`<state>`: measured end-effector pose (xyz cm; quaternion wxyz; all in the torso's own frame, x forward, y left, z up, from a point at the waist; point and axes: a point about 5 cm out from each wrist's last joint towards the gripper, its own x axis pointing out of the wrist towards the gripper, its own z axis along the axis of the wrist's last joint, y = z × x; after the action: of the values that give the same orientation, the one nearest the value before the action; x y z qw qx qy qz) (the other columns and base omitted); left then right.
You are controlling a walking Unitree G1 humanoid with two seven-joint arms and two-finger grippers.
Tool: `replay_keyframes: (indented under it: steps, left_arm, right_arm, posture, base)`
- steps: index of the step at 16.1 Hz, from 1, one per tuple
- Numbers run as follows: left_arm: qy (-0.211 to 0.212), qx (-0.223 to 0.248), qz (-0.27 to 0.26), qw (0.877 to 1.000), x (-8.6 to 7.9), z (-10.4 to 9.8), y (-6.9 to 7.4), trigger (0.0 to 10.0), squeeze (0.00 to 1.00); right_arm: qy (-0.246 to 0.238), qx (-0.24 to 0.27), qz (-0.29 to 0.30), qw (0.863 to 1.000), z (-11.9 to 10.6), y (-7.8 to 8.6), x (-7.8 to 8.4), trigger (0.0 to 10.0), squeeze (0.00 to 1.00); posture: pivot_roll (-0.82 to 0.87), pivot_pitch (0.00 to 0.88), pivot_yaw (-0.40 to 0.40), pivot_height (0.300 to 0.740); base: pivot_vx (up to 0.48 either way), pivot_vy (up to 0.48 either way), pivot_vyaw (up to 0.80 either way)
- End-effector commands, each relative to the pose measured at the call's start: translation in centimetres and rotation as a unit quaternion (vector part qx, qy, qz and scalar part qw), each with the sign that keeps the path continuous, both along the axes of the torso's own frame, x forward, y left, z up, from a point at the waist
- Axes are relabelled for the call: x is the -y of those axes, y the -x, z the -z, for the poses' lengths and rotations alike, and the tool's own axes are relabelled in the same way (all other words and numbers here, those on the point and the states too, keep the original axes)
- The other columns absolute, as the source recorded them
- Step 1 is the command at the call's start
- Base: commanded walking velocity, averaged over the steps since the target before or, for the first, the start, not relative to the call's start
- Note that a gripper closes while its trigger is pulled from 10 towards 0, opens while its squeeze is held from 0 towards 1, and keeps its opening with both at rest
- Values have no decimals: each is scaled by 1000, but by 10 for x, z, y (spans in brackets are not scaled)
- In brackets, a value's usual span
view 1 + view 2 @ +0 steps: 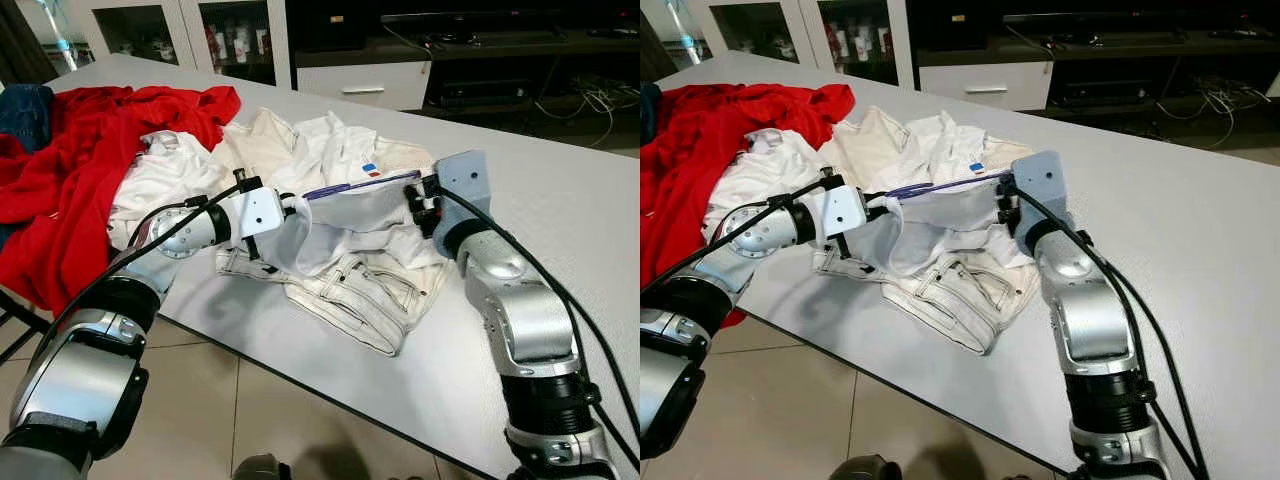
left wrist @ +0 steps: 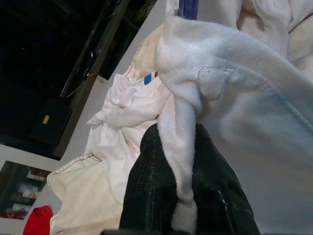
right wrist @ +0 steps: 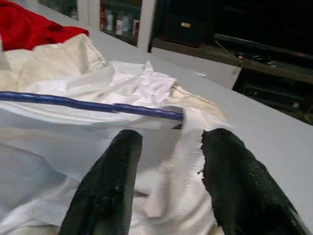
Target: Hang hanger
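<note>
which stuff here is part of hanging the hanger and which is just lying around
In the job:
- thin blue hanger
- white knit garment stretched on it
- left gripper, shut on the garment
- right gripper, at its other end

Lying about:
- red garment
- white jeans
- cream cloth
- grey table

My worktop [image 1: 560, 210] is pale grey. Toward its far left corner lies a bright red garment [image 1: 90, 150], with a dark blue denim piece [image 1: 25, 110] at the left edge. The shirt [image 1: 360, 215] stretched between my arms is white, with a small blue and red label [image 1: 371, 169] on the white cloth behind it. The hanger [image 3: 88, 104] running through the shirt is dark blue. Cream-white jeans [image 1: 350, 290] with darker stitching lie near the front edge. My fingers [image 3: 105, 191] are black, my arms silver.
</note>
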<state>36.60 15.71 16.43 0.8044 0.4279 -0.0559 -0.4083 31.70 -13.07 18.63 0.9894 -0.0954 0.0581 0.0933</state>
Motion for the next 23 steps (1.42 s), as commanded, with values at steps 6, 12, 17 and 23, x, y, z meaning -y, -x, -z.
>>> replay_keyframes:
  steps: [6, 12, 17, 23]
  left_arm:
    - [6, 9, -4, 1000, -1, -4, -1, 10000, 0]
    - [7, 11, -3, 1000, 0, -5, -1, 10000, 0]
    - [8, 12, -1, 1000, 0, -4, 0, 10000, 0]
    - [8, 13, 1, 1000, 1, -5, 0, 10000, 0]
  right_arm:
    - [31, -47, 46, 997, 23, -4, 13, 10000, 0]
    - [7, -45, 29, 999, 28, -11, 7, 0, 0]
    - [-42, -41, 5, 998, 27, -10, 1, 0, 0]
    - [-45, -55, -2, 997, 34, -7, 0, 0, 0]
  posture:
    - [129, 0, 42, 740]
    - [132, 0, 41, 740]
    - [134, 0, 40, 740]
    - [133, 0, 43, 740]
  base:
    - [0, 0, 0]
    - [0, 0, 0]
    - [0, 0, 0]
    - [0, 0, 0]
